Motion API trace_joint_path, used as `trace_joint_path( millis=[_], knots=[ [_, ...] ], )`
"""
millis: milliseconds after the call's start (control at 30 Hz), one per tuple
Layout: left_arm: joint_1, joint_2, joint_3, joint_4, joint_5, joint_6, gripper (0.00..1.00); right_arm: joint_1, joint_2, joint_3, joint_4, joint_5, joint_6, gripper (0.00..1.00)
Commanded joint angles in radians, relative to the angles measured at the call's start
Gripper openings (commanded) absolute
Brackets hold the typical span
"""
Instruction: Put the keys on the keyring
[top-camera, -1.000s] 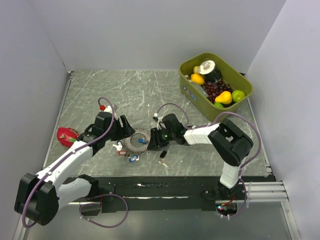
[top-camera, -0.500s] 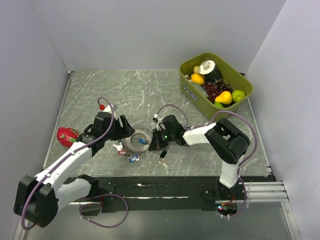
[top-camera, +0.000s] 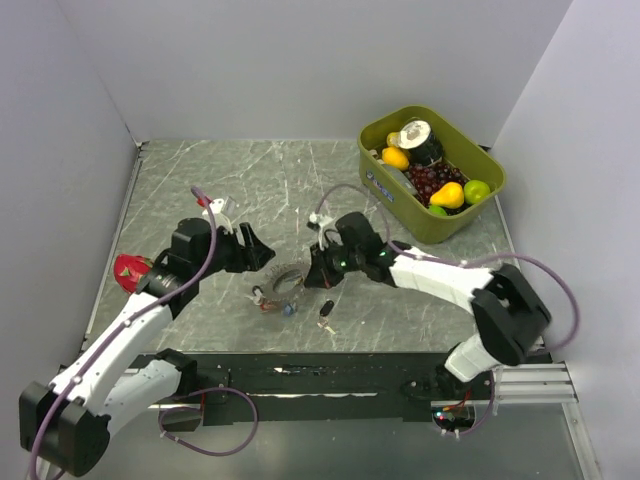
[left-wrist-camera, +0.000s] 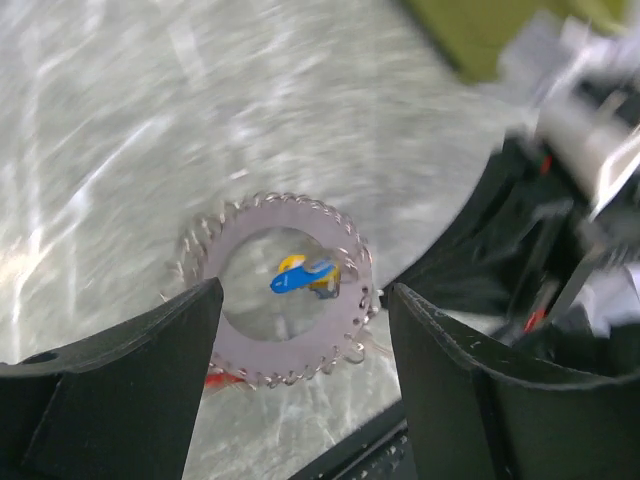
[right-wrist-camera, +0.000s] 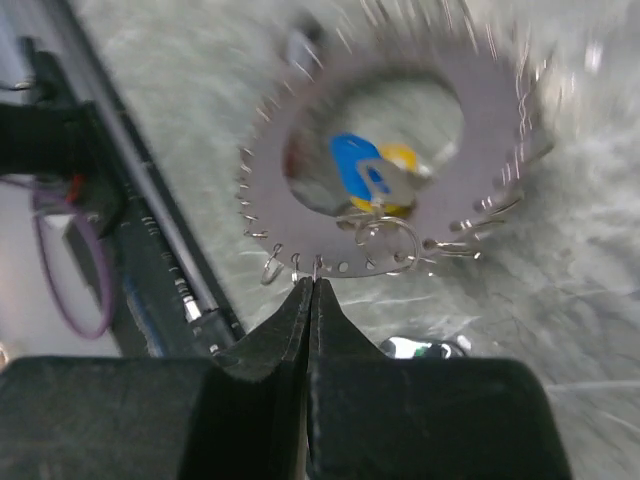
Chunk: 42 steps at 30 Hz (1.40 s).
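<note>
My left gripper (top-camera: 252, 250) hovers with its jaws wide apart just left of the keyring (left-wrist-camera: 290, 352), touching nothing. The keyring is tilted in the air above the table (top-camera: 200, 180), and through its hole I see the blue key (left-wrist-camera: 300, 278) attached to it. My right gripper (right-wrist-camera: 310, 288) is pinched tight on the keyring's rim. A black key (top-camera: 325, 314) lies loose on the table.

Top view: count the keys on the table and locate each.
1: black key, to the right of the lifted keyring. More may be hidden.
</note>
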Motion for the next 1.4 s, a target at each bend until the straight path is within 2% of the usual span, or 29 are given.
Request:
trace_joint_path(
  millis=[0, 167, 233, 333, 567, 733, 800, 967, 1100, 1267, 1367],
  knots=[
    [-0.002, -0.092, 0.077, 0.08, 0.212, 0.115, 0.73, -0.001, -0.173, 0.123, -0.118, -0.068, -0.167, 0.0],
    [-0.002, -0.079, 0.135, 0.088, 0.534, 0.202, 0.7, -0.001, -0.282, 0.192, -0.176, -0.16, -0.213, 0.0],
    [-0.002, -0.074, 0.138, 0.122, 0.641, 0.195, 0.67, -0.001, -0.306, 0.198, -0.171, -0.209, -0.219, 0.0],
    [-0.002, -0.091, 0.111, 0.243, 0.705, 0.138, 0.63, -0.002, -0.346, 0.203, -0.159, -0.249, -0.215, 0.0],
    [-0.002, -0.187, 0.009, 0.493, 0.737, 0.048, 0.54, -0.002, -0.463, 0.146, -0.06, -0.297, -0.138, 0.0],
    [-0.006, -0.212, -0.095, 0.734, 0.812, -0.044, 0.59, -0.002, -0.504, 0.118, 0.031, -0.335, -0.081, 0.0],
    [-0.017, -0.221, -0.107, 0.748, 0.812, -0.048, 0.59, -0.004, -0.509, 0.117, 0.037, -0.355, -0.078, 0.0],
    [-0.077, -0.23, -0.083, 0.662, 0.762, 0.06, 0.58, -0.004, -0.504, 0.128, 0.068, -0.404, -0.064, 0.0],
    [-0.106, -0.212, -0.067, 0.67, 0.763, 0.075, 0.52, -0.002, -0.498, 0.128, 0.074, -0.419, -0.064, 0.0],
    [-0.141, -0.188, -0.041, 0.64, 0.74, 0.115, 0.5, -0.002, -0.495, 0.134, 0.077, -0.438, -0.057, 0.0],
    [-0.149, -0.174, -0.034, 0.636, 0.723, 0.12, 0.44, -0.004, -0.494, 0.129, 0.08, -0.442, -0.048, 0.0]
  ],
)
